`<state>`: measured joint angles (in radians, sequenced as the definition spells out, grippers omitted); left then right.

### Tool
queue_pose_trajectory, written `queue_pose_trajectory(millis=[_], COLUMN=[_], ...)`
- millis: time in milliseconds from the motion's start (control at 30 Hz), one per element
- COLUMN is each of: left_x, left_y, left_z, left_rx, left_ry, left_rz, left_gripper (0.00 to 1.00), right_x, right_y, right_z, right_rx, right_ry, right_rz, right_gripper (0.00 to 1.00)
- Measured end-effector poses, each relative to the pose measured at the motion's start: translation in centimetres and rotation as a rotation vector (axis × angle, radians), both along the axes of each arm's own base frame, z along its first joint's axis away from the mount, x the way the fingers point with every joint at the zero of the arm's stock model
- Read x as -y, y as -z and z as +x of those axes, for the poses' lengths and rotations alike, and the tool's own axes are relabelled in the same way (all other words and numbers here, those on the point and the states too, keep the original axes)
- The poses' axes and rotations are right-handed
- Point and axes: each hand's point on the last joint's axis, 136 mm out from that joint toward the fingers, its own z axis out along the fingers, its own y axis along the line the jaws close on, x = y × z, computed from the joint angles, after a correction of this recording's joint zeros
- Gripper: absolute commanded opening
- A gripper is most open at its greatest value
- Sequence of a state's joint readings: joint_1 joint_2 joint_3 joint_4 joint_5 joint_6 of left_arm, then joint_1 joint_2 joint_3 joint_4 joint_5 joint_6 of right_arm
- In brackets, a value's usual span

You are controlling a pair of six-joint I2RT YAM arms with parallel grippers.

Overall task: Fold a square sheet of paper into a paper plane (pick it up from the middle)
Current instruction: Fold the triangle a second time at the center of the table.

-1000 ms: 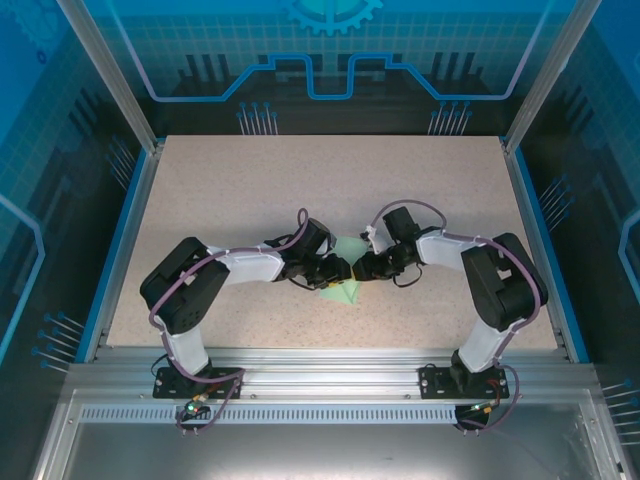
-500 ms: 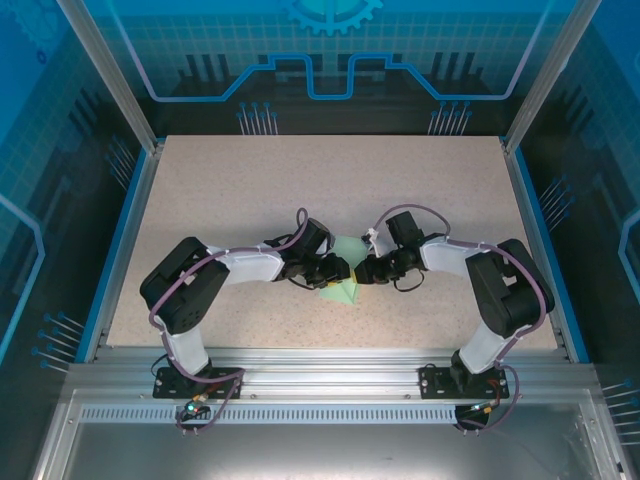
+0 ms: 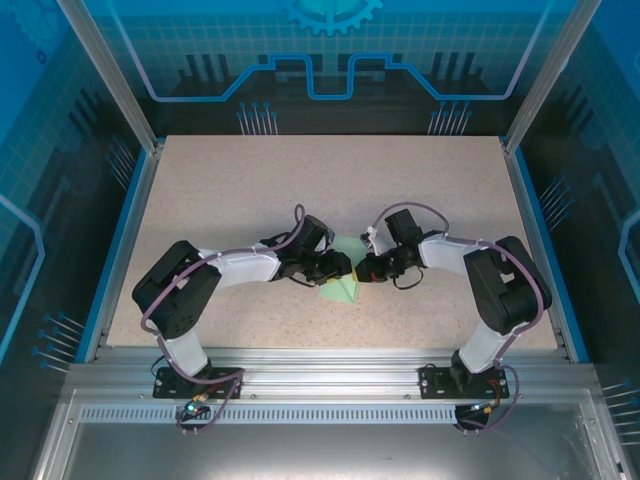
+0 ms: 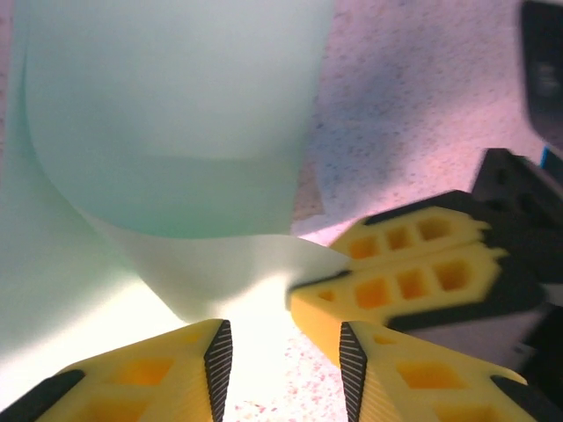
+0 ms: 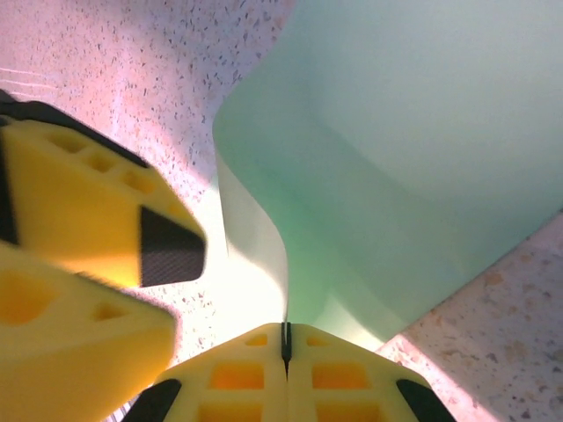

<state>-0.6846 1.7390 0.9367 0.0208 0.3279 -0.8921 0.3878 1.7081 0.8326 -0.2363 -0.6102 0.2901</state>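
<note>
The pale mint-green sheet of paper (image 3: 342,289) lies folded in the middle of the table, between the two gripper heads. One flap curls up off the table (image 4: 167,132). My right gripper (image 5: 285,338) is shut on the curled paper (image 5: 396,158), pinching its thin edge between the yellow fingers. In the left wrist view those same fingers (image 4: 409,268) clamp the paper's corner. My left gripper (image 4: 286,374) is open, its jaws standing apart over the paper's bright lower part and the speckled table, with nothing touching its pads. Its fingers (image 5: 97,211) sit just left of the pinch.
The speckled beige table (image 3: 250,190) stretches round the paper, framed by blue rails (image 3: 122,245). Both arms bend inward so the gripper heads (image 3: 352,268) nearly touch. An aluminium frame (image 3: 320,360) runs along the near edge.
The right gripper has shut onto the paper's raised edge. The left gripper's jaws have spread a little wider. Both arms stay almost in place.
</note>
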Motion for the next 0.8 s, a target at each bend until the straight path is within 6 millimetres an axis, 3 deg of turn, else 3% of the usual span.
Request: queue_pose_trajectory(millis=[167,800], left_x=[-0.2,-0.5], left_y=[-1.2,-0.9], left_z=[0.1,0.0], left_rx=[0.038,0.036], left_ry=[-0.009,-0.014], left_rz=[-0.018,-0.008], left_gripper=[0.43,0.42], right_x=[0.1,1.1], right_y=[0.3,1.3], right_z=[0.2,0.5], right_rx=[-0.006,-0.033], right_ry=[-0.005,-0.002], right_rz=[-0.013,-0.108], right_gripper=[0.03,0.05])
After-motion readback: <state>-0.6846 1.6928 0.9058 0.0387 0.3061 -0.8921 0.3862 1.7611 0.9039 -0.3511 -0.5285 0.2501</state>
